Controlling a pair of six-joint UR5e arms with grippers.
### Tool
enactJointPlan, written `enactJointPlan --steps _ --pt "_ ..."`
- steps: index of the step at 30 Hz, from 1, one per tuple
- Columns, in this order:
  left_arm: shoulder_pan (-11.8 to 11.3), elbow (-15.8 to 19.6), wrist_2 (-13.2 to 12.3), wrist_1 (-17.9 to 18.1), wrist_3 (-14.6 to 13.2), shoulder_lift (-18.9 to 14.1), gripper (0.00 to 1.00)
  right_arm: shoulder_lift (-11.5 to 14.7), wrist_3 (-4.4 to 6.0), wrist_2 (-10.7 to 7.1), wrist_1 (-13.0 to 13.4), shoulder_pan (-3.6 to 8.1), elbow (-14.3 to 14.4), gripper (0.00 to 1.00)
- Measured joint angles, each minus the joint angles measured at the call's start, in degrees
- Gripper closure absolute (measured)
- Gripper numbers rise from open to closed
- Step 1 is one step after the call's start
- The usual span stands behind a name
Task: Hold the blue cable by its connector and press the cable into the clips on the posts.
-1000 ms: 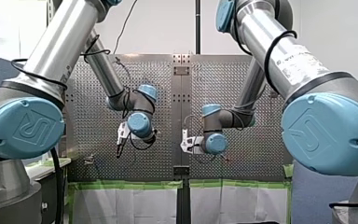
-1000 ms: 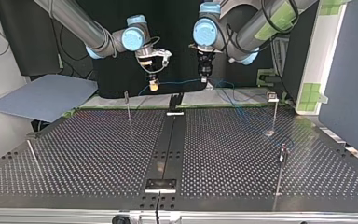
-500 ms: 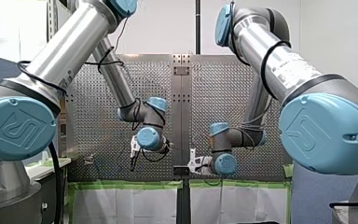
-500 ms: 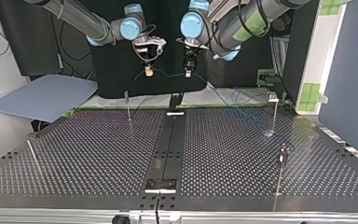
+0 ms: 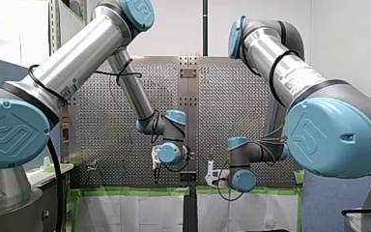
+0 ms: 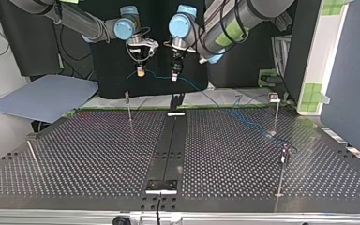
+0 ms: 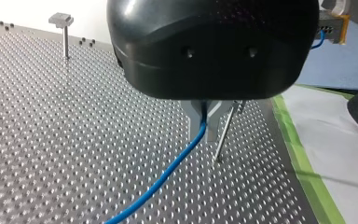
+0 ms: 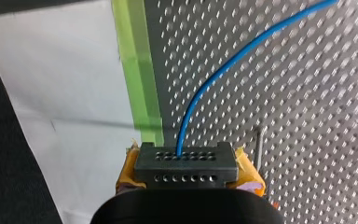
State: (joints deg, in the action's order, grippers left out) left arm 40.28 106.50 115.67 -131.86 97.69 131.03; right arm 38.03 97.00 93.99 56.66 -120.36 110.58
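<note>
Clamping the black connector point(image 8: 186, 162): right gripper point(image 8: 186, 183), yellow pads point(image 8: 129, 169) clenched on either side of it.
- Blue cable point(image 8: 200, 95): leaves the connector's front face and curves away over the surface point(image 8: 307, 116).
- Left gripper point(image 7: 206, 135): black body, metal fingers point(image 7: 195, 122) closed on the cable a short run along from the connector. The cable hangs from the fingertips down toward the surface.
- Position: both grippers are raised above the surface's edge on the arms' side, near the middle of that edge. They are close together, with the cable strung between them.
- Cable, remainder: past the left gripper it drops to the surface and runs toward the arms'-side corner at the top view's right. It passes the foot of the clip-topped post point(image 6: 275, 112) and reaches the short post point(image 6: 284, 161). Whether a clip grips it there, I cannot tell.
- Thin post point(image 6: 128, 107): upright, near the arms'-side edge, just below the right gripper in the top view.
- Short post: near the surface's right edge in the top view.
- Leaning post point(image 6: 33, 157): near the opposite edge.
- Green tape point(image 8: 140, 70): along the arms'-side edge.
- Grey-blue sheet point(image 6: 42, 96): off the surface, beyond the arms'-side corner at the top view's left.
</note>
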Motion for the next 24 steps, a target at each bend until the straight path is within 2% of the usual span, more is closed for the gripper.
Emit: enactJointPlan --steps 5,11,19,24 --pt "1.52 -2.67 0.39 0.45 -0.02 2.65 1.00 -0.47 0.11 -0.12 1.75 2.46 0.16 1.00" --pt "2.90 -5.65 1.21 0.38 0.10 5.67 1.00 -0.50 0.41 0.01 2.32 5.21 0.18 1.00" --pt "3.53 -6.67 2.22 0.43 -0.18 9.65 1.00 -0.52 0.77 0.11 2.78 7.04 0.47 1.00" --pt "3.87 -6.83 2.27 0.46 -0.29 12.24 1.00 -0.52 1.65 0.00 4.47 8.27 1.44 1.00"
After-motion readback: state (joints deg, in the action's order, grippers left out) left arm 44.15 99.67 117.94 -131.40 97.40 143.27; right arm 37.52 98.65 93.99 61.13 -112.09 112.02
